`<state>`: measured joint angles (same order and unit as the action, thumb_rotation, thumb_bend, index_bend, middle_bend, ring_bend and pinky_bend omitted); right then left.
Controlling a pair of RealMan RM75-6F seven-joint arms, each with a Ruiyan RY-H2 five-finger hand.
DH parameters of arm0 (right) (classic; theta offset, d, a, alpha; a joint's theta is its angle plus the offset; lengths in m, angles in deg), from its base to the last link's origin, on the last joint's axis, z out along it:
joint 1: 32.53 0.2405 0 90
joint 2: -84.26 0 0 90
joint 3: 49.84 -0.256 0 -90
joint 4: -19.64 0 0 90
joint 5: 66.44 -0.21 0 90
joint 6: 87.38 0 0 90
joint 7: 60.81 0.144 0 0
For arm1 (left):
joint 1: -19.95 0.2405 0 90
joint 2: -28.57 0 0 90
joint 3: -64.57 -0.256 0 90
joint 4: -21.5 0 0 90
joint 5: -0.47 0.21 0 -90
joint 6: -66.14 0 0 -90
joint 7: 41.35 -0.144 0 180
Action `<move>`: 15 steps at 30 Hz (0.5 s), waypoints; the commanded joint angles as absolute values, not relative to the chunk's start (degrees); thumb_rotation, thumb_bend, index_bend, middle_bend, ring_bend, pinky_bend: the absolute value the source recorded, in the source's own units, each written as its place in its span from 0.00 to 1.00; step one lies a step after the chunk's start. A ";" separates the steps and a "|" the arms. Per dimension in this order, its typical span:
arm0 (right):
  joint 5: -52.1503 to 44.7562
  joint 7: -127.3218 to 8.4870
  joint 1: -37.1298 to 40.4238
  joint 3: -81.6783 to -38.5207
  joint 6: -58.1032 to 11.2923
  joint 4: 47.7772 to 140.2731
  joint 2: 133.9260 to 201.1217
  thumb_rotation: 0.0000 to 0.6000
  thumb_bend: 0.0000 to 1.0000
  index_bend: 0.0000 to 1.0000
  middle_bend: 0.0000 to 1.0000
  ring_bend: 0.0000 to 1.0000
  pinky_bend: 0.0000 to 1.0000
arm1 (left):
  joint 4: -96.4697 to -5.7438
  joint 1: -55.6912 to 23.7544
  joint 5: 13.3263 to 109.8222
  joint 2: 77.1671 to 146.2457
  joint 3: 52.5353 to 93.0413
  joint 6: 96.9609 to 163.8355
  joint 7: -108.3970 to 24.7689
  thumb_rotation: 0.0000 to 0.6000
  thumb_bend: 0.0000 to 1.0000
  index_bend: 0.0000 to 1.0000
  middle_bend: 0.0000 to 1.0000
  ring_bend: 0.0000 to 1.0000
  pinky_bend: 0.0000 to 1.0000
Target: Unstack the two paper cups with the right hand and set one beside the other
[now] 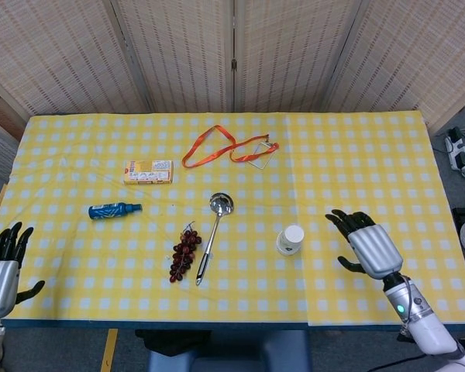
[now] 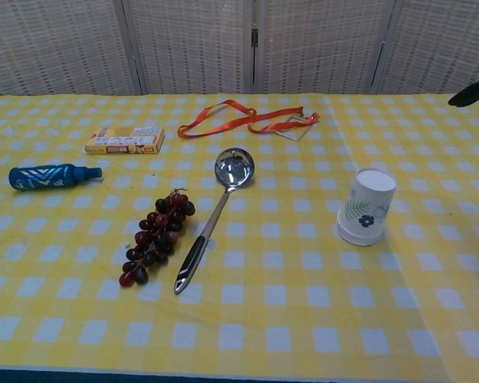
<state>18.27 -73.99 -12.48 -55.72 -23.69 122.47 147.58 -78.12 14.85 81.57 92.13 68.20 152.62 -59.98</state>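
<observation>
Two stacked paper cups, upside down, stand on the yellow-checked bench, right of a steel ladle and a bunch of dark grapes. Right hand: just beside the cups, apart, fingers spread, holding nothing. Left hand: at the bench's near left corner, fingers spread, holding nothing.

The bench is covered with a yellow and white checked cloth. The cups are seen stacked upside down on the right side, with a blue flower on the outer one. Dark fingers are seen at the right edge, well apart from the cups. A ladle is laid in the middle, with grapes just beside its handle. A blue bottle, a box and an orange strap are seen farther back.
</observation>
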 commanded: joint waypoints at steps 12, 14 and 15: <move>2.67 -85.15 -0.87 -58.54 -36.89 122.50 154.03 1.00 0.41 0.20 0.17 0.22 0.20 | -78.25 15.72 81.15 91.84 67.72 152.88 -59.51 1.00 0.19 0.01 0.00 0.01 0.00; 0.89 -86.06 0.23 -58.64 -37.60 121.97 154.60 1.00 0.42 0.20 0.17 0.22 0.20 | -78.37 15.73 80.90 91.76 67.75 152.75 -59.61 1.00 0.19 0.01 0.00 0.01 0.00; 0.05 -86.39 0.76 -58.69 -38.01 121.66 154.83 1.00 0.42 0.20 0.17 0.22 0.20 | -78.44 15.70 80.80 91.72 67.79 152.68 -59.62 1.00 0.19 0.01 0.00 0.01 0.00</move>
<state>1.18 -85.62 0.04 -58.49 -37.27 122.19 154.24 -78.42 15.71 80.82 91.74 67.78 152.70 -59.61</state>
